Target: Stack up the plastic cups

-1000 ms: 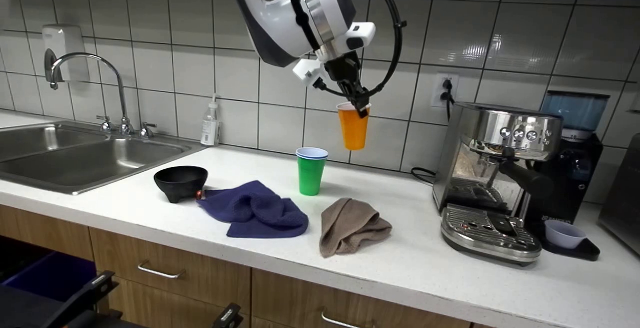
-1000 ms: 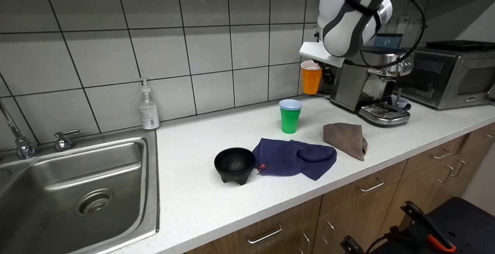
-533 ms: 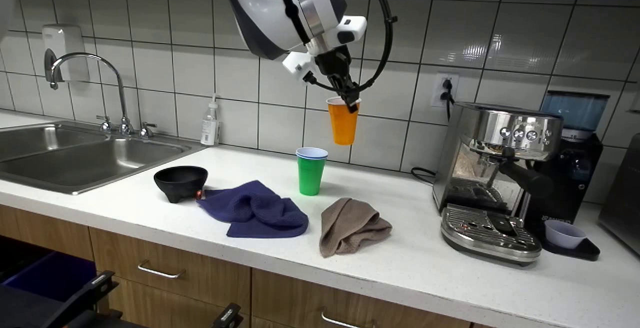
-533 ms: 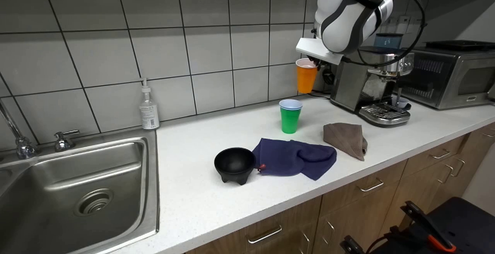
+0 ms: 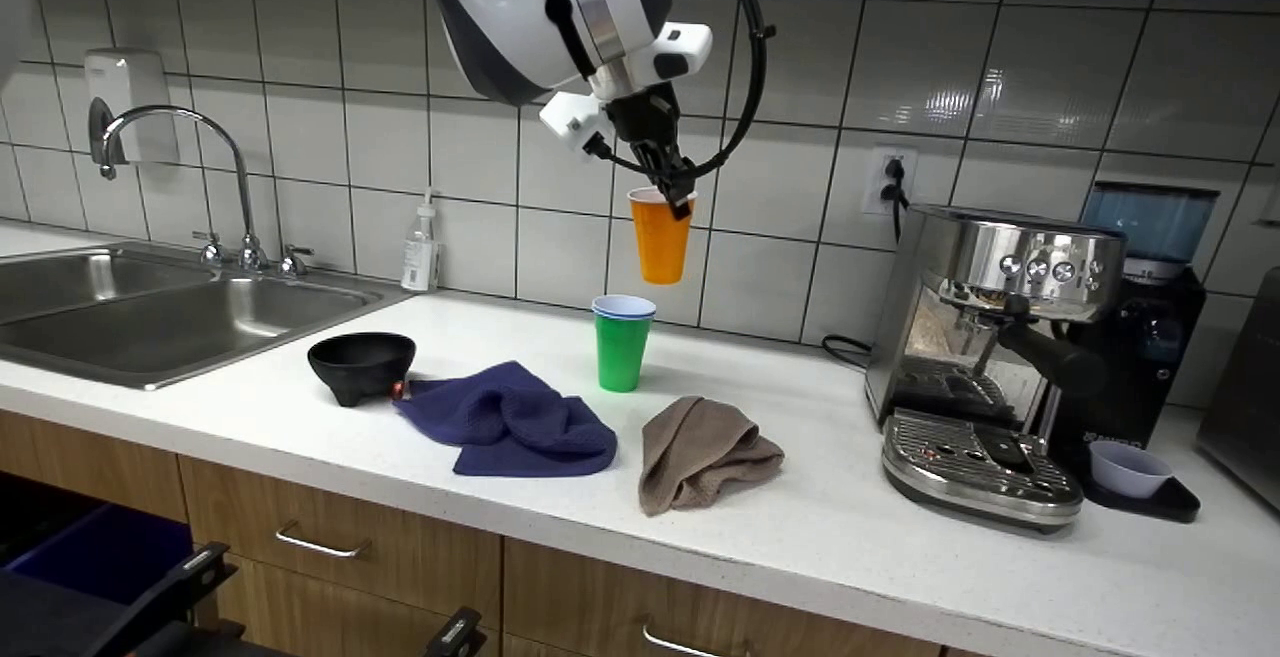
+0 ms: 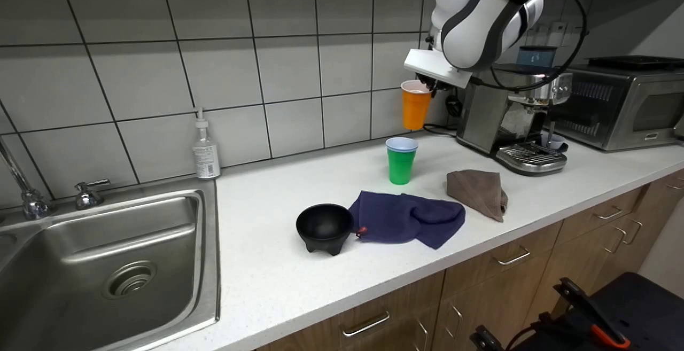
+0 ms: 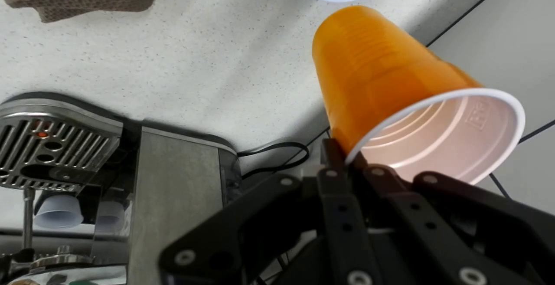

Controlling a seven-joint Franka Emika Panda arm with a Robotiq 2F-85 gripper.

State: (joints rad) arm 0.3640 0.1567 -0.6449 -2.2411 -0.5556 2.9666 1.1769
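Pinched at the rim by the closed jaws, an orange plastic cup (image 5: 660, 242) was held aloft over the surface (image 5: 820, 427), having been brought sideways within the last second, closer to its partners. Toward the surface's back edge, the green plastic cup (image 5: 621, 359) stood upright, the blue plastic cup (image 5: 624, 307) apparently nested inside it. With the orange one not yet centred above, one final nesting was judged to remain: a slight further shift, then lowering and release.
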